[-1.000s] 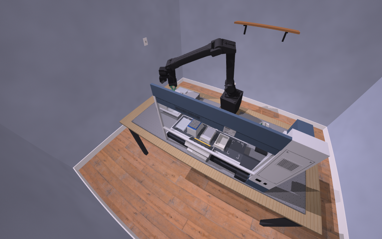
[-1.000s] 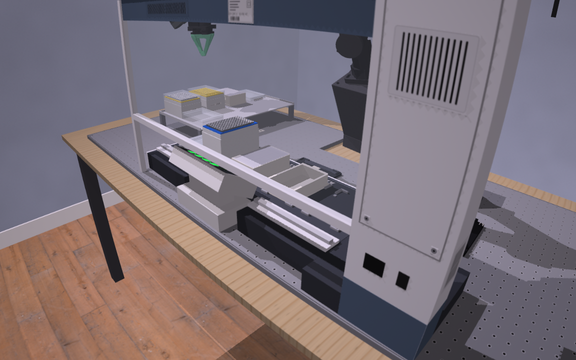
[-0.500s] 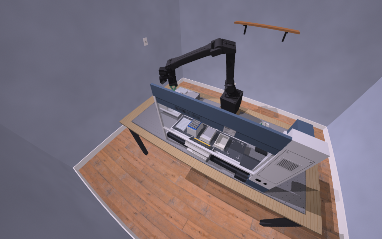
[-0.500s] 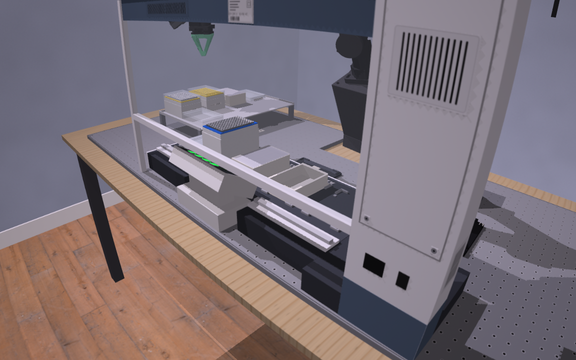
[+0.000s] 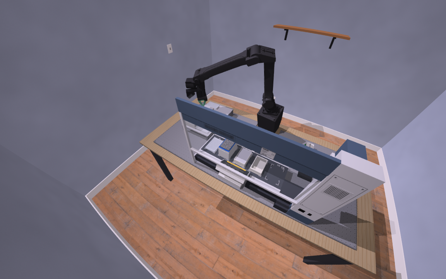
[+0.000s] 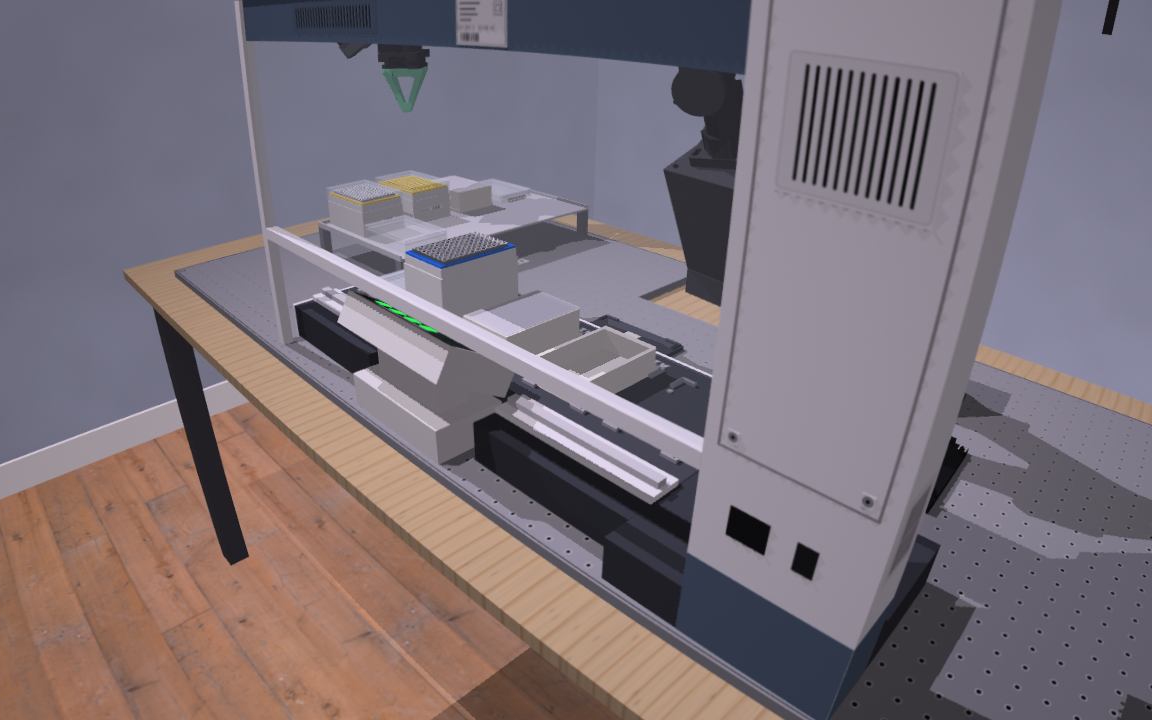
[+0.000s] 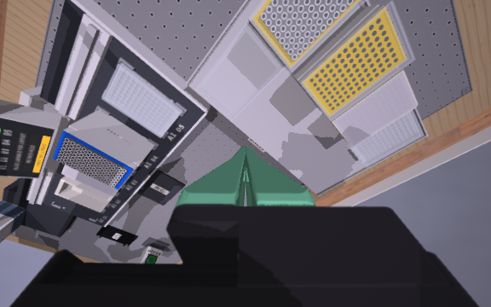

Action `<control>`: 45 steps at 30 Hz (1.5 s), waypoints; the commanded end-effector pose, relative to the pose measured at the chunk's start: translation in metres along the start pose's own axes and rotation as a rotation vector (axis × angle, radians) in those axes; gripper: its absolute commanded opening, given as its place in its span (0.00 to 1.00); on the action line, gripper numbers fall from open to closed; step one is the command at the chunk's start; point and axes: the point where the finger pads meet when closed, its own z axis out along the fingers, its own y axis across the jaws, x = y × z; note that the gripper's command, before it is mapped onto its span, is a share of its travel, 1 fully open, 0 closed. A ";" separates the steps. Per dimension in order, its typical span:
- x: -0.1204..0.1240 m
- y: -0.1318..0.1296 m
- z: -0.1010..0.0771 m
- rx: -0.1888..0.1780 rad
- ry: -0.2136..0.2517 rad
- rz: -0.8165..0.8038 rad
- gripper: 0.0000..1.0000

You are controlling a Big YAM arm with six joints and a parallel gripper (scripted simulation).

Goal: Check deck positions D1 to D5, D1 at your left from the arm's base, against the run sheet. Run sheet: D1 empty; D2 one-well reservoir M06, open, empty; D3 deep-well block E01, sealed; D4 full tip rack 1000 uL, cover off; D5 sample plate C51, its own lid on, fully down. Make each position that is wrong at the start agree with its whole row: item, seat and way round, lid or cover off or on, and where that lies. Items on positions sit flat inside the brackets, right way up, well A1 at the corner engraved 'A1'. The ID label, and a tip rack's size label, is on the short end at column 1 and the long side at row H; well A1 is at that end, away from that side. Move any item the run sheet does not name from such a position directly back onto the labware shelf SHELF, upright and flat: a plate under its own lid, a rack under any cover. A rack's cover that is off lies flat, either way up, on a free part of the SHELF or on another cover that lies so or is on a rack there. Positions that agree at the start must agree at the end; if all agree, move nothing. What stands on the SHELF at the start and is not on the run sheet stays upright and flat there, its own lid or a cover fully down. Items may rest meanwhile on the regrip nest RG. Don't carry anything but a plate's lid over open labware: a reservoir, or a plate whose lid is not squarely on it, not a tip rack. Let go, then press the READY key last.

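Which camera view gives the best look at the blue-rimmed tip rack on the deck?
The exterior view shows the blue-rimmed tip rack best: its uncovered top, blue rim and two side walls are near and sharp. The wrist view shows only its top grid from above, at an angle. The top view shows it small and far away.

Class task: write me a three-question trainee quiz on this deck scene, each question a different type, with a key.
1. True or false: the gripper has its green fingers shut with nothing between them.
2. Multiple choice: the blue-rimmed tip rack on the deck is A) under a cover, B) uncovered, C) lying on its side.
3. Fill in: on the labware shelf, the two tip racks have collars coloured ____.

Key: 1 true; 2 B; 3 yellow.
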 end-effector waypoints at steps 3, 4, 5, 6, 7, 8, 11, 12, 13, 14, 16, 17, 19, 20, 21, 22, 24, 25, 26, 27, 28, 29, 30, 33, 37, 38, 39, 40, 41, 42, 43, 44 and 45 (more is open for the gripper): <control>-0.001 0.002 -0.018 0.012 -0.031 -0.010 0.00; -0.001 0.002 -0.018 0.012 -0.031 -0.010 0.00; -0.001 0.002 -0.018 0.012 -0.031 -0.010 0.00; -0.001 0.002 -0.018 0.012 -0.031 -0.010 0.00; -0.001 0.002 -0.018 0.012 -0.031 -0.010 0.00; 0.005 -0.006 -0.022 0.012 -0.029 -0.023 0.00; 0.008 -0.009 -0.023 0.013 -0.029 -0.043 0.00; 0.012 -0.013 -0.024 0.013 -0.028 -0.063 0.00; 0.015 -0.016 -0.025 0.014 -0.027 -0.083 0.00; 0.016 -0.017 -0.025 0.016 -0.026 -0.103 0.00; 0.014 -0.017 -0.026 0.020 -0.033 -0.146 0.00; 0.011 -0.008 -0.022 0.013 -0.028 -0.186 0.00; 0.010 -0.004 -0.021 0.011 -0.027 -0.233 0.00; 0.010 -0.004 -0.021 0.011 -0.026 -0.253 0.00; 0.010 -0.004 -0.021 0.011 -0.026 -0.273 0.00; 0.010 -0.004 -0.021 0.011 -0.026 -0.293 0.00; 0.013 -0.014 -0.024 0.020 -0.030 -0.313 0.00; 0.013 -0.015 -0.024 0.021 -0.030 -0.331 0.00; 0.013 -0.015 -0.024 0.021 -0.030 -0.331 0.00; 0.013 -0.015 -0.024 0.021 -0.030 -0.331 0.00; 0.012 -0.012 -0.023 0.019 -0.029 -0.357 0.00; 0.012 -0.012 -0.023 0.019 -0.029 -0.377 0.00; 0.012 -0.012 -0.023 0.019 -0.028 -0.397 0.00; 0.012 -0.012 -0.023 0.020 -0.028 -0.457 0.00; 0.012 -0.012 -0.023 0.021 -0.027 -0.537 0.00; 0.012 -0.012 -0.023 0.021 -0.027 -0.557 0.00; 0.012 -0.012 -0.023 0.021 -0.027 -0.577 0.00; 0.012 -0.012 -0.023 0.021 -0.026 -0.597 0.00; 0.012 -0.012 -0.023 0.022 -0.026 -0.617 0.00; 0.012 -0.012 -0.023 0.022 -0.026 -0.637 0.00; 0.012 -0.012 -0.023 0.022 -0.026 -0.637 0.00; 0.012 -0.012 -0.023 0.022 -0.026 -0.637 0.00; 0.012 -0.012 -0.023 0.022 -0.026 -0.657 0.00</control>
